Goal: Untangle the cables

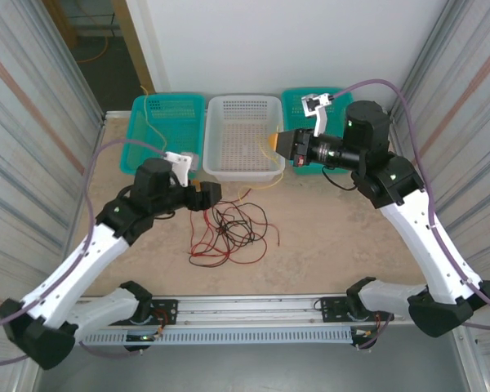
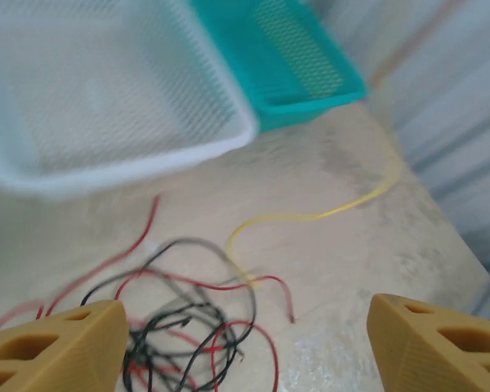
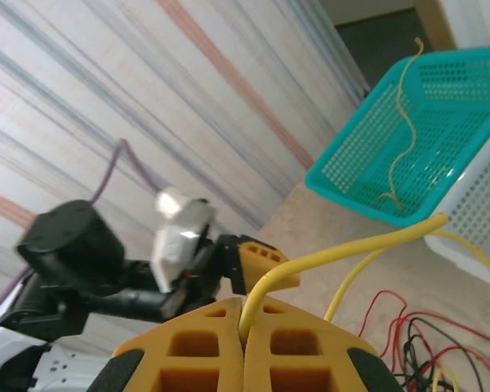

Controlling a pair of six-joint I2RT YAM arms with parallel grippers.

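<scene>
Pinching a yellow cable [image 3: 351, 249] in the closed right gripper [image 3: 245, 314] beside the white basket [image 1: 241, 170]; hovering the left gripper [image 2: 245, 331], jaws wide, above tangled red and black cables [image 1: 229, 233] mid-table. Seemingly early: showing one pale cable [image 3: 404, 122] in the far-left teal basket [image 1: 139, 159].

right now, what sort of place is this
Probably a robot test cell: corrugated panel walls around a tabletop, arm bases on a metal rail, plastic baskets and tangled cables.
</scene>
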